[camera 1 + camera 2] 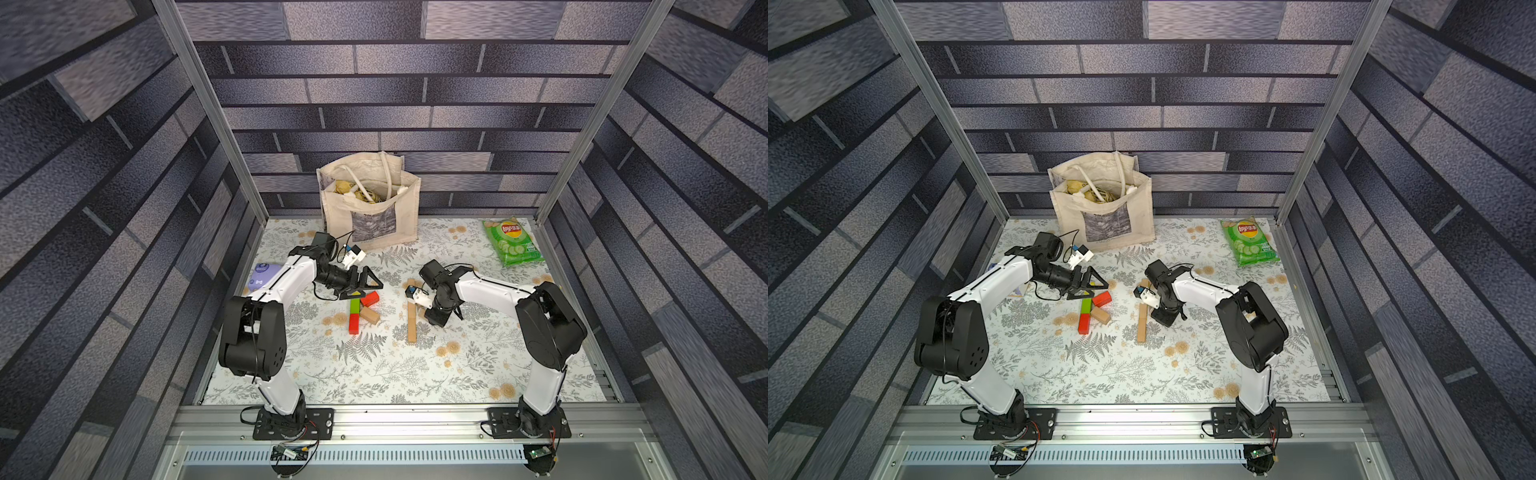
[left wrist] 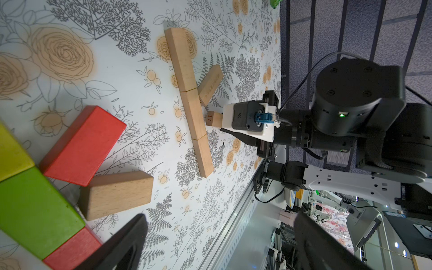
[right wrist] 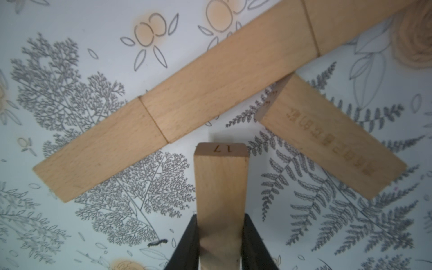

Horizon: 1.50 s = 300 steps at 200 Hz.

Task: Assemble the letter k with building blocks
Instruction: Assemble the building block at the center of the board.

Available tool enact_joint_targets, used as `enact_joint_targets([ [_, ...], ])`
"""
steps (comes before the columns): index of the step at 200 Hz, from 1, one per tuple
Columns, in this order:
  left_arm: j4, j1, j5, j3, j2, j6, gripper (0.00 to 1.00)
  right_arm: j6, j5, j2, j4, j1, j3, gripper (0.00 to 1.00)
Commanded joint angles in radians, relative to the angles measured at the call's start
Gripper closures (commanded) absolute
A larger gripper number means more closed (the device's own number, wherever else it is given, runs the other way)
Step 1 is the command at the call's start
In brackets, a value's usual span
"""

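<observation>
Nearest the camera in both top views, a silver aluminium rail (image 1: pixel 415 419) carries the bases of two white and black robot arms along the near edge of a desk (image 1: pixel 374 374) with a pale floral print. Left of centre lies a multicoloured letter k (image 1: pixel 354 309) of wooden bricks, and it looks finished: a stem of yellow, green and red, with a red and a tan brick slanting off its right side. The left tool (image 1: pixel 365 289) hovers over its far end, jaws wide and empty. To the right lies an all-tan letter k (image 1: pixel 412 322), one brick short: its three-brick stem is laid, and one slanted tan arm (image 3: pixel 332 140) touches the stem's right side toward the far end. The right tool (image 3: pixel 221 219) is clamped on a plain tan wooden brick (image 3: pixel 221 182), whose end sits just short of the stem's middle brick. Angling it and setting it down as the near arm looks like the last step left. That brick's end face is stamped "17". The placed arm bears engraved characters too blurred to read. A green crisp bag (image 1: pixel 513 243) at far right reads "Lay's". Any writing on the cream canvas tote bag (image 1: pixel 370 203) at far centre and the purple pack (image 1: pixel 264 276) at the left edge is too small to read.
</observation>
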<state>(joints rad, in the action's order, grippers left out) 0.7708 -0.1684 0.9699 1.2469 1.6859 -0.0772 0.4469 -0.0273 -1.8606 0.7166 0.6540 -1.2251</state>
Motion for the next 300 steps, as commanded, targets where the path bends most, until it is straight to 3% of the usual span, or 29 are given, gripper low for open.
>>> enact_joint_targets([
  [1,0.008,0.009,0.025,0.028,0.008,0.032,0.00,0.004,0.000,-0.014,-0.003,-0.008,-0.022,0.79],
  [300,0.013,0.009,0.032,0.032,0.013,0.035,0.00,-0.001,-0.030,-0.037,0.010,-0.014,-0.040,0.76],
])
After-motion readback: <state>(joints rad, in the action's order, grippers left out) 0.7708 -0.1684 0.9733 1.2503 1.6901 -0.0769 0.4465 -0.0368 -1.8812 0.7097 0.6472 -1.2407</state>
